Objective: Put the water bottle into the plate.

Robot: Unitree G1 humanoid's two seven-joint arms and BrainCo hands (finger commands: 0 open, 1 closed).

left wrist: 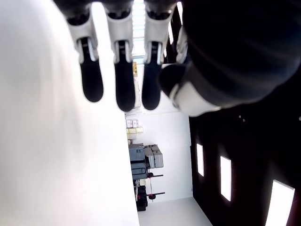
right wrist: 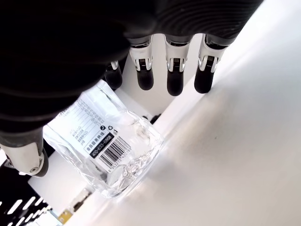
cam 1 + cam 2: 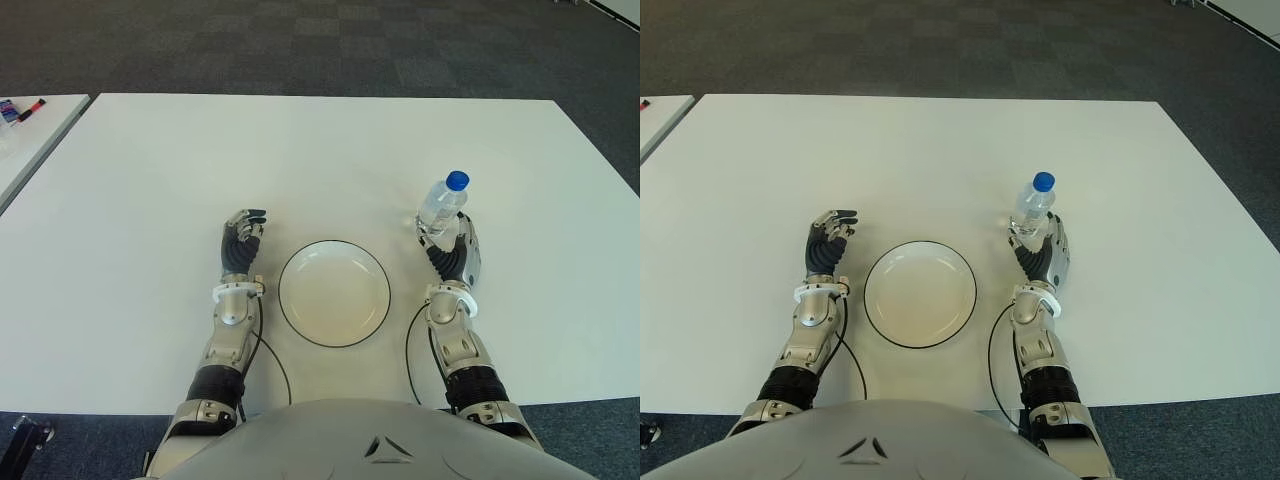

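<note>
water bottle [image 3: 441, 207]: upright on table [image 3: 150, 180], right of plate [image 3: 334, 293] | right hand [image 3: 455, 252]: fingers extended beside bottle, contact unclear, apparently ungrasped | left hand [image 3: 241, 243]: left of plate, fingers loosely curled, empty

water bottle [image 3: 441, 205]: base visible beside right hand [image 3: 455, 252] | side table [image 3: 30, 135]: cut by frame edge

Head stereo pair — high, facing forward and down; both share the white table [image 3: 320, 150] and plate [image 3: 334, 292]. Wrist cameras — close behind each hand's fingers [image 1: 116, 84], facing along the tabletop.
</note>
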